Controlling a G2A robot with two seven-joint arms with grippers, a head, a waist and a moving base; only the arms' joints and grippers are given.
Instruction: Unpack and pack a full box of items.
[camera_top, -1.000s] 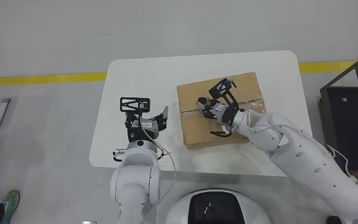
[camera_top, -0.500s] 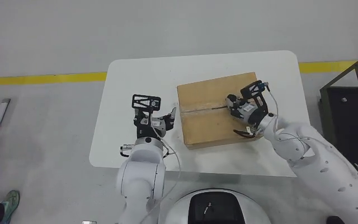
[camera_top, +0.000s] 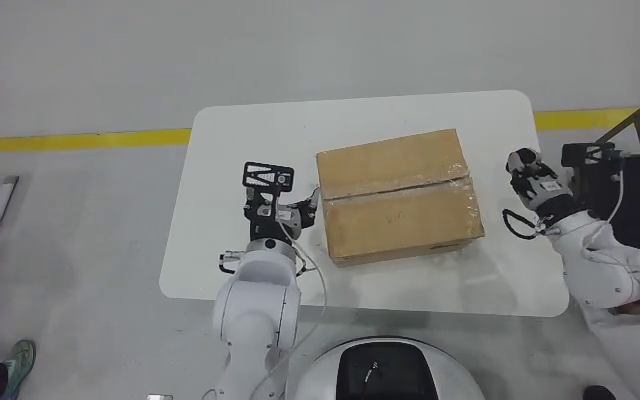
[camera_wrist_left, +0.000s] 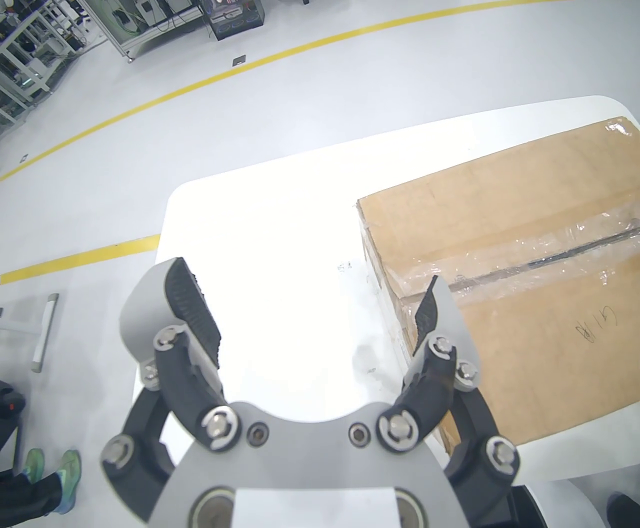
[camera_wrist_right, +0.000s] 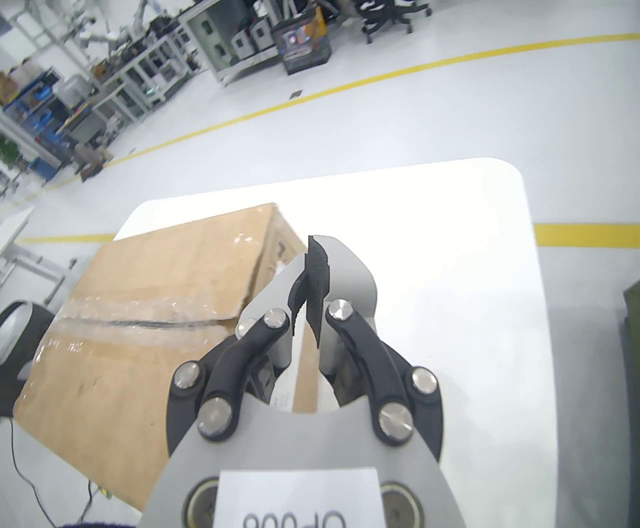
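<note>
A closed cardboard box, its top seam sealed with clear tape, sits on the middle of the white table. My left gripper hangs open just off the box's left side; in the left wrist view one fingertip stands at the middle of the box's left side, and nothing is between the pads. My right gripper hovers by the table's right edge, clear of the box. Seen from the right wrist, this gripper is shut on nothing, with the box beside it.
A dark green bin stands off the table's right side, close to my right arm. A yellow floor line runs behind the table. Bare table lies left of the box and along its far edge.
My right gripper has left the box top and swung right to the table's right edge. My left gripper has shifted right, up to the box's left side.
</note>
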